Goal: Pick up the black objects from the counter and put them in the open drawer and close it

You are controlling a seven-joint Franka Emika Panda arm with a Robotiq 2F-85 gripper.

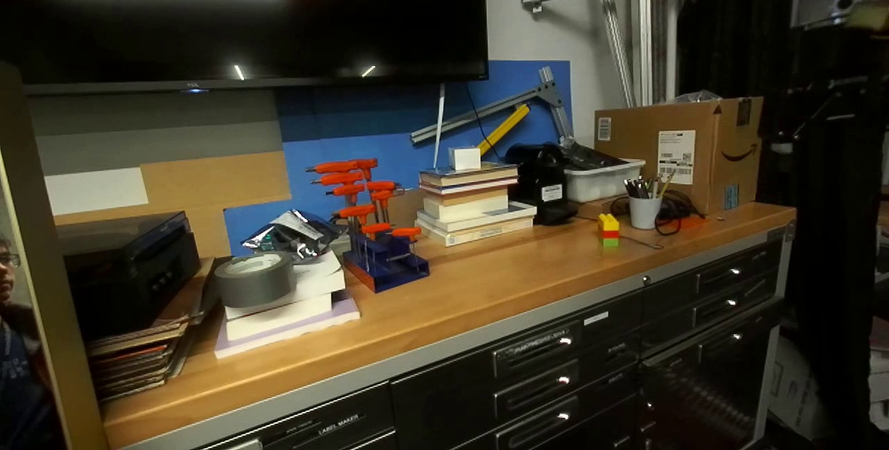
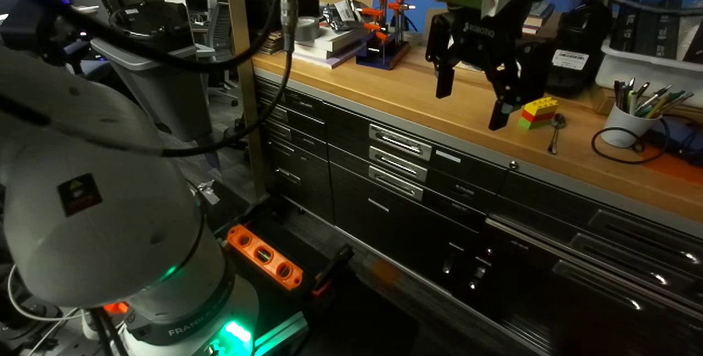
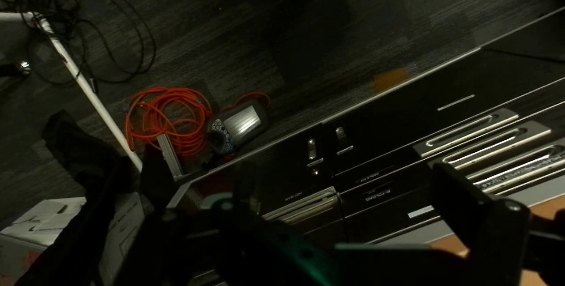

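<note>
Can't make out any black blocks on the counter (image 1: 486, 275); where they are, I can't tell. Lower right of an exterior view, a dark drawer (image 2: 598, 294) shows a pale upper edge, perhaps ajar. Upper right there, the gripper (image 2: 470, 107) hangs spread wide, empty. Trouble ahead, I'd guess: swinging low could clip the toy bricks (image 2: 538, 113); pushing off-centre could jam that drawer.

The counter (image 1: 486, 280) is brown, the tape (image 1: 262, 287) grey.
</note>
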